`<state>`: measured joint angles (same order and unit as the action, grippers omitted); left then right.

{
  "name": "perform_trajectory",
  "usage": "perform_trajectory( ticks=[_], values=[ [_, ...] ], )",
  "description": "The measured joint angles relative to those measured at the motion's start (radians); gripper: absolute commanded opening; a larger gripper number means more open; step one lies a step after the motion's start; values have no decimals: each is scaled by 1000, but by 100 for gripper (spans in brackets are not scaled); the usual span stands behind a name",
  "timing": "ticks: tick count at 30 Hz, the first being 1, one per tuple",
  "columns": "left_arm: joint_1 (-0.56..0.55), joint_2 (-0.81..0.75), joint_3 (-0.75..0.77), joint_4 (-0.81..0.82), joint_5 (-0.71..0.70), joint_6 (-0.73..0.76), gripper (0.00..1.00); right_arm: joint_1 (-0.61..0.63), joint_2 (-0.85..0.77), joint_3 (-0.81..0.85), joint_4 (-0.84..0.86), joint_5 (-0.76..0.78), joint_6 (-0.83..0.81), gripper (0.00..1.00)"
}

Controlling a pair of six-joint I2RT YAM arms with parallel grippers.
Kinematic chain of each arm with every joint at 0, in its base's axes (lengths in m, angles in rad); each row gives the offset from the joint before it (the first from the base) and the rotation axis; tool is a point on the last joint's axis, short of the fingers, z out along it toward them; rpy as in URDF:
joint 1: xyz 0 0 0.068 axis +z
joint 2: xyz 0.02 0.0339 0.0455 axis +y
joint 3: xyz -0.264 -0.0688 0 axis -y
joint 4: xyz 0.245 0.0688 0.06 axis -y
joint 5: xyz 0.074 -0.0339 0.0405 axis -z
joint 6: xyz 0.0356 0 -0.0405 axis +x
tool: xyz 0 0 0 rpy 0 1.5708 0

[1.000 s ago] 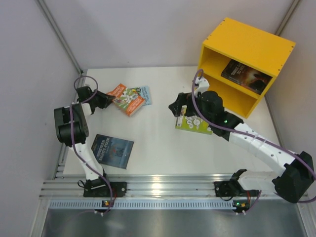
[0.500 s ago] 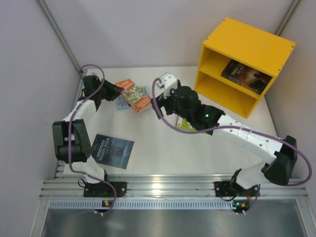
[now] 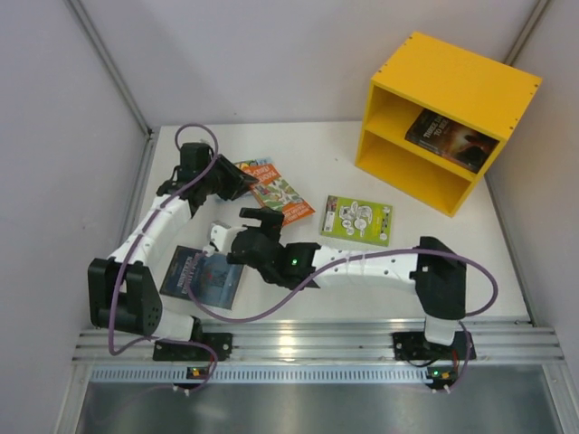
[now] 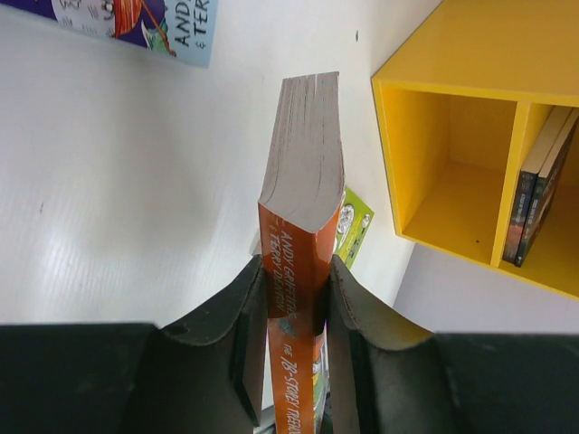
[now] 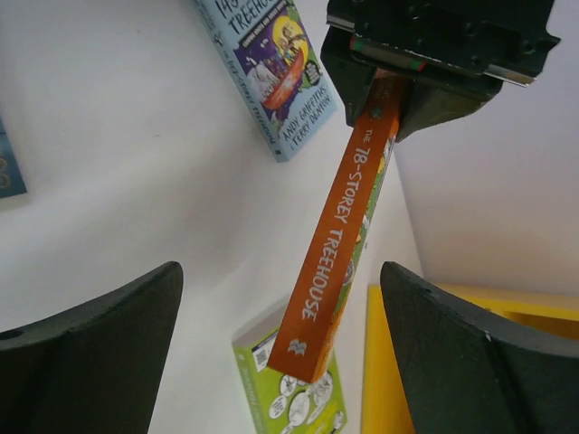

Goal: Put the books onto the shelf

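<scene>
My left gripper [image 4: 289,271] [image 3: 237,181] is shut on the spine end of an orange-red book [image 4: 303,181] [image 3: 282,195] and holds it edge-up above the table. My right gripper [image 5: 285,353] [image 3: 260,220] is open just below that book [image 5: 339,244], its fingers wide on either side and touching nothing. A lime green book [image 3: 357,220] [image 5: 294,398] lies flat mid-table. On the table under the left arm is a light blue book [image 5: 267,72] [image 4: 136,23]. A blue-grey book [image 3: 201,276] lies near the front left. The yellow shelf [image 3: 443,90] [image 4: 434,136] at the back right holds dark books [image 4: 534,190] [image 3: 450,138].
Grey walls close in the left, back and right of the white table. The aluminium rail [image 3: 298,344] with both arm bases runs along the near edge. My right arm [image 3: 380,262] stretches low across the middle, from its base towards the left.
My right arm swung from beside the shelf across to the left, leaving the lime green book flat. My left gripper carried the orange-red book up and to the right.
</scene>
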<state>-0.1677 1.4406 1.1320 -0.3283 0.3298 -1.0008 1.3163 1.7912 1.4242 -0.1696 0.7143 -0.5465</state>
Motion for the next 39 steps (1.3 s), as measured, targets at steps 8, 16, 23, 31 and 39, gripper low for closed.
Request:
perform_trajectory(
  ticks=[8, 16, 23, 31, 39],
  values=[
    [-32, -45, -35, -68, -16, -28, 0, 11, 152, 5, 129, 240, -227, 52],
    [-51, -60, -56, -100, -50, -35, 0, 15, 201, 4, 257, 341, -360, 16],
    [-55, -61, -65, -106, -60, -40, 26, 12, 213, -24, 299, 358, -393, 0],
    [-62, -92, -74, -167, -58, -1, 63, -35, 165, -66, 156, 272, -319, 0],
    [-2, -99, 77, -282, -123, 89, 77, -68, 114, -116, 11, 195, -310, 0]
  ],
)
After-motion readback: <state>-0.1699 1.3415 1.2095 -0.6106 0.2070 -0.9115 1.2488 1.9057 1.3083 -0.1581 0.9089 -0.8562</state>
